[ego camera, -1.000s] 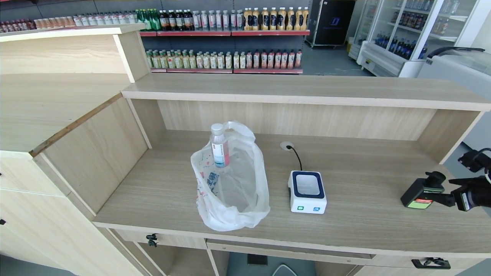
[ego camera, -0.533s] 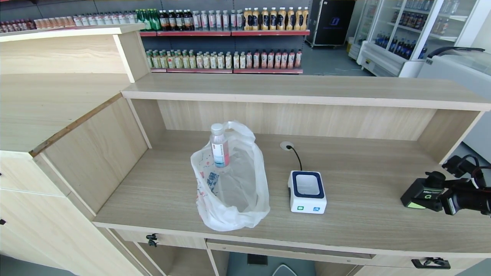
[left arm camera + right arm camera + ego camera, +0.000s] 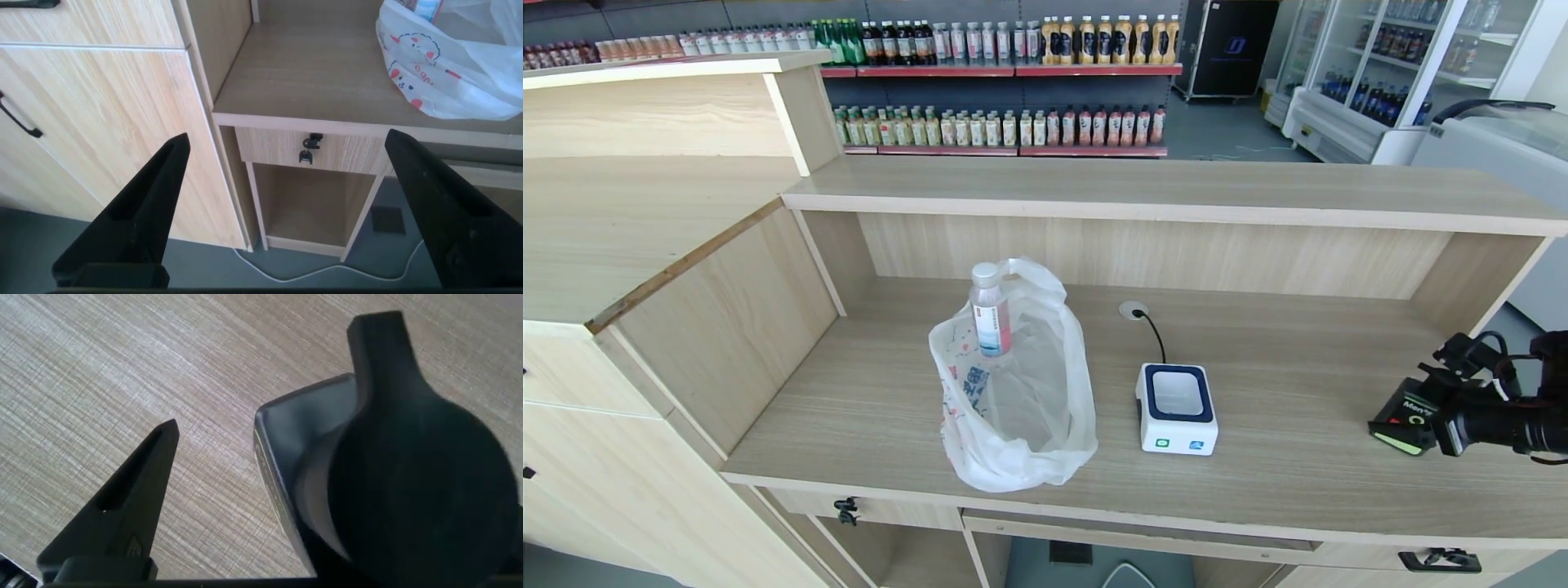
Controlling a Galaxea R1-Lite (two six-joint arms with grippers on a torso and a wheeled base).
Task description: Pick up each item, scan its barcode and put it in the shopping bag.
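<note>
A white plastic shopping bag (image 3: 1021,400) stands open on the wooden counter (image 3: 1290,482), with a clear bottle (image 3: 990,314) with a pink label upright inside it. The bag (image 3: 458,69) also shows in the left wrist view. To its right sits the white barcode scanner (image 3: 1176,408) with a dark-rimmed window. At the counter's right end lies a black item with a green label (image 3: 1405,412). My right gripper (image 3: 1439,412) is at this item, open; one finger (image 3: 122,514) stands apart from the black capped item (image 3: 409,449). My left gripper (image 3: 286,139) hangs open, low off the counter's front left corner.
A raised ledge (image 3: 1176,196) and side walls (image 3: 735,318) box in the counter on the back, left and right. A cable (image 3: 1153,331) runs from the scanner to a grommet behind it. A keyed drawer (image 3: 309,149) sits under the counter front.
My right arm has swung lower and turned toward the black item. The item has tipped and shifted slightly left. Bag, bottle and scanner are unmoved.
</note>
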